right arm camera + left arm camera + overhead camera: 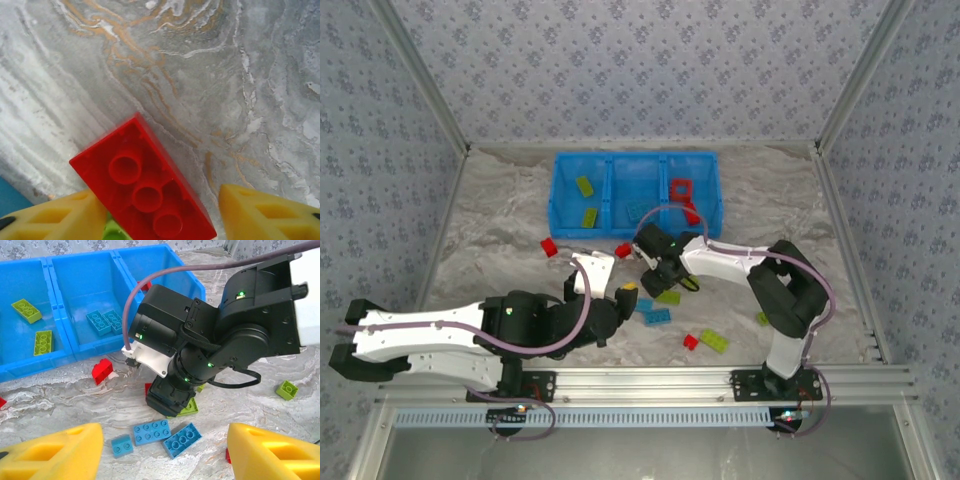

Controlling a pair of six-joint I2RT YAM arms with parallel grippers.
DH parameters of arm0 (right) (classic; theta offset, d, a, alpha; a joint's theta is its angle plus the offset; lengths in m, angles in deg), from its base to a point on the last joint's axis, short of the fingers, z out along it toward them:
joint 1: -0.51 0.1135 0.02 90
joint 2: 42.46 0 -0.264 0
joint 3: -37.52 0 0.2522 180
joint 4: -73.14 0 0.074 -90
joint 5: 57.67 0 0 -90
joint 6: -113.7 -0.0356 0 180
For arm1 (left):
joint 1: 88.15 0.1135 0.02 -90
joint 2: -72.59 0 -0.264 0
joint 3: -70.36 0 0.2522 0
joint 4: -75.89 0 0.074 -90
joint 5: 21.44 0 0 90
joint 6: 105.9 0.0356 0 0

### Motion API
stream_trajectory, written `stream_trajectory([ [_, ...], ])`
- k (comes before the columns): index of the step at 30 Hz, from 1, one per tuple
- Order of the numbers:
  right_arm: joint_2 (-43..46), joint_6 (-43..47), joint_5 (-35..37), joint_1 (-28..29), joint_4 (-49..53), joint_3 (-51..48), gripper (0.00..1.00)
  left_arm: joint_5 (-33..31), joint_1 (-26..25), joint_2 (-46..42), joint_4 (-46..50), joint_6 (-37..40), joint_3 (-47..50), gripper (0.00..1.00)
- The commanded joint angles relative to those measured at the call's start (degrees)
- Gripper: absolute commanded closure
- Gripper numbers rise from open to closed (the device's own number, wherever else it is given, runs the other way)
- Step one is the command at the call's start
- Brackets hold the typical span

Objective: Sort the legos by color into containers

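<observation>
The right end effector [159, 212] stands partly open around a red brick [142, 192] on the desk [225, 75], a gap at one finger [260, 212], while the left end effector [165, 450] hangs open and empty by blue bricks [152, 431] near the bin [35, 365].

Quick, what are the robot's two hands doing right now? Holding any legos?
Left gripper: open, holding nothing.
Right gripper: open, fingers either side of a red brick, not clamped on it yet.

Lab enclosure: aluminium frame [650, 378], patterned walls [640, 70]
</observation>
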Motion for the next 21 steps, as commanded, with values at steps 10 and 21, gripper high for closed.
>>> stream_trajectory([
  [10,-4.65,1.26,-3.64,-2.31,0.63,6.54,0.57,0.52,-0.55,0.83,-1.72,-0.43,0.07,0.32],
  [21,-6.64,1.27,-2.56,-2.40,1.76,7.89,0.68,0.35,-0.51,1.49,-2.07,0.36,-0.65,0.32],
])
